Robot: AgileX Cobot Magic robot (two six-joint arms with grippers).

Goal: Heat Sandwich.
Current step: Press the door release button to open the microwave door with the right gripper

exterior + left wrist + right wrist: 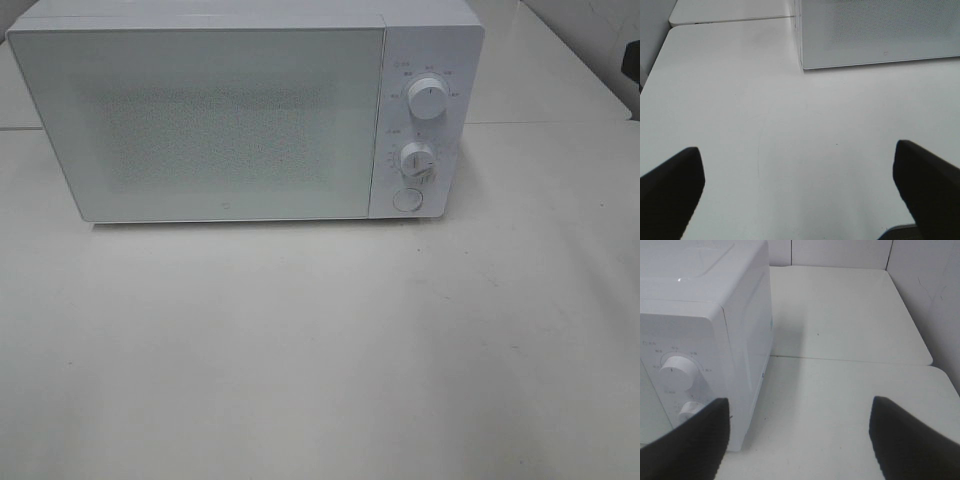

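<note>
Black-fingered left gripper [797, 147] hangs over the smooth white tabletop [320, 360], in front of the boxy white microwave [200, 120], jaws spread wide. The black-fingered right gripper [800, 400], off the microwave's control-panel corner, is likewise spread. One microwave, door closed: two round dials [428, 97] [416, 158] and one round button [407, 199]. No view shows the sandwich.

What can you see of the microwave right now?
The microwave is a glossy white box standing upright on the white table. Its speckled door is shut. The panel beside the door carries an upper dial and a lower dial above a round button. Nothing else is seen touching it.
</note>
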